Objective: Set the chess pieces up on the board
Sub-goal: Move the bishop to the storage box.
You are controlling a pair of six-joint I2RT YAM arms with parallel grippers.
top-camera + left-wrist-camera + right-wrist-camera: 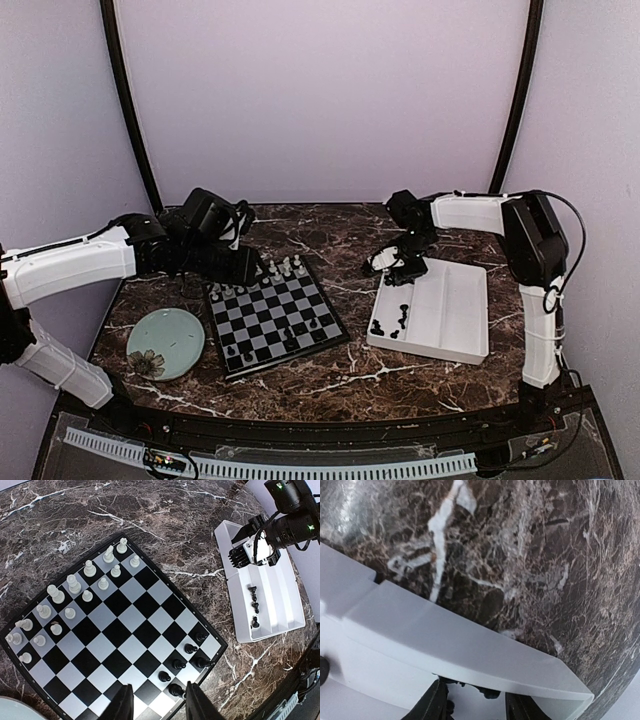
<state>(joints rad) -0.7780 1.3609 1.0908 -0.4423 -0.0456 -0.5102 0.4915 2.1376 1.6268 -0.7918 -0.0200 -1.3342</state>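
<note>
Chess pieces [283,268] are standing on the board [278,320], with the left gripper [245,268] hovering at its 11 o'clock edge. Left wrist: jaws gaping, black chessmen [182,672] at 12 o'clock. Right wrist: right gripper [476,707] gaping, black piece [489,694] between the jaws in the white tray [445,645]; marble table [530,555] beyond.

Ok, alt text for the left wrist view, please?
The chessboard fills the view: white pieces in two rows along its upper-left side, a few black pieces near its right corner. The left gripper, open and empty, shows at the bottom; at right, the right gripper hangs over a white tray with more black pieces.
</note>
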